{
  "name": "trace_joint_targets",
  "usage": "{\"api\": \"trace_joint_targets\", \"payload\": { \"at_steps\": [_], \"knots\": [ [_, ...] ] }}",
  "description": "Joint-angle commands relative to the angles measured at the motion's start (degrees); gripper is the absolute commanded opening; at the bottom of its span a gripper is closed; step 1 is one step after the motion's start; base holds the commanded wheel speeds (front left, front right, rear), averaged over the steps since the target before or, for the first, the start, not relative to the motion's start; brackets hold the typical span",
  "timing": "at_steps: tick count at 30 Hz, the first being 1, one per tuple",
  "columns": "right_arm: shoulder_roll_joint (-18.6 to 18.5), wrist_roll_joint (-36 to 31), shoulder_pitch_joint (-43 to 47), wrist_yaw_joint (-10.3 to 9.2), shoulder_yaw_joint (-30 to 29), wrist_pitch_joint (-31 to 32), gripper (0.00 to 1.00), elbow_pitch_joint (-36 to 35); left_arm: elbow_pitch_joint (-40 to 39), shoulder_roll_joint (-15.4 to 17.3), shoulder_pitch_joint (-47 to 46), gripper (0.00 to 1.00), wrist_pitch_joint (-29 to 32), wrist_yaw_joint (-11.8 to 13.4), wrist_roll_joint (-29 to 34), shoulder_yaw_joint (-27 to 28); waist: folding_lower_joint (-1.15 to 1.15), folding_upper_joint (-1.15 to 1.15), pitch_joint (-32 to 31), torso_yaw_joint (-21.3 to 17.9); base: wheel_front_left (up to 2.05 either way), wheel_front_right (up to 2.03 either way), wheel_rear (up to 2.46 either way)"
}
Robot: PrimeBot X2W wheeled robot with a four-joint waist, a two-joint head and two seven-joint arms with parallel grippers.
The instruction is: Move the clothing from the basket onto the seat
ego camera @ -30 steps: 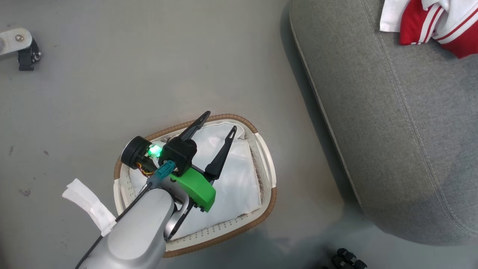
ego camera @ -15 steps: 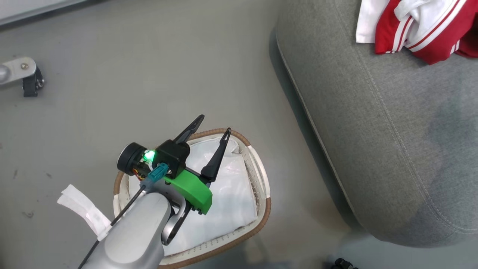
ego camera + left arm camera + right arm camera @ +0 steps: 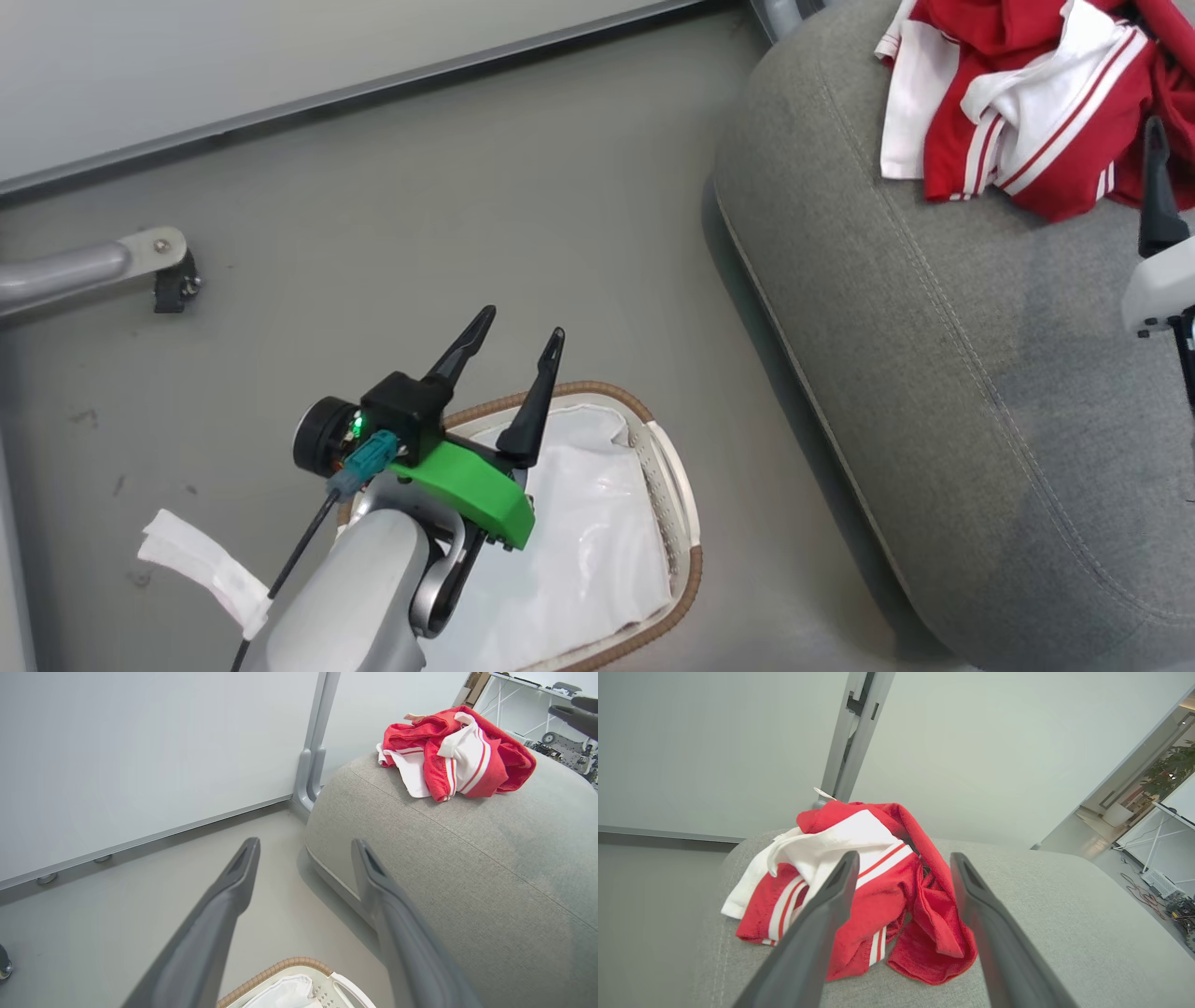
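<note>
Item 1: clothing (image 3: 1018, 112), heaped on seat (image 3: 980, 373). Item 2: basket (image 3: 686, 523), bare liner (image 3: 579, 560) visible. Left gripper (image 3: 521, 324), right gripper (image 3: 903, 856): fingers spread, empty. I judge the transfer finished; next I retract clear.

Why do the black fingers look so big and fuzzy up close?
Left wrist view: the left gripper's fingers sit right by the lens, so they look huge and soft-edged. Right wrist view: the right gripper's fingers blur likewise, but the clothing is sharp. Head view: the basket liner looks washed-out white.
</note>
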Motion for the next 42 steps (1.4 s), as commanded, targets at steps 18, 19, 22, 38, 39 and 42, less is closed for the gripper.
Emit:
{"api": "trace_joint_targets", "payload": {
  "at_steps": [18, 19, 22, 38, 39, 42],
  "knots": [
    [10.2, 7.5, 6.7, -0.08, 4.9, -0.1, 1.0, -5.7, -5.3, -3.3, 13.2, 1.0, -0.1, 3.5, 3.1, 23.2, 0.0, 0.0, -10.1, 9.6, 0.0, 0.0, 0.0],
    [10.8, 7.8, 7.5, -0.08, 5.1, -0.1, 1.0, -6.2, -5.4, -3.5, 14.0, 1.0, -0.1, 3.5, 3.2, 24.4, 0.0, 0.0, -10.4, 9.9, 0.0, 0.0, 0.0],
    [12.3, 8.4, 10.2, -0.07, 5.6, -0.1, 1.0, -7.4, -5.2, -4.1, 16.2, 1.0, -0.1, 3.1, 3.3, 26.9, 0.0, 0.0, -11.3, 10.3, 0.0, 0.0, 0.0],
    [15.2, 15.3, 26.3, -0.07, 10.7, -0.1, 1.0, -10.2, -3.6, -5.1, 25.6, 1.0, -0.1, 1.9, 3.1, 30.9, 0.0, 0.0, -16.9, 11.8, 0.0, 0.0, 0.0],
    [15.2, 15.6, 27.4, -0.07, 11.1, -0.1, 1.0, -10.5, -3.5, -5.1, 26.2, 1.0, -0.1, 2.1, 2.7, 30.7, 0.0, 0.0, -17.5, 11.9, 0.0, 0.0, 0.0],
    [15.2, 16.0, 29.6, -0.07, 11.6, -0.1, 1.0, -11.3, -3.8, -5.1, 27.2, 1.0, -0.1, 2.6, 1.7, 30.3, 0.0, 0.0, -18.5, 12.0, 0.0, 0.0, 0.0]
  ]
}}
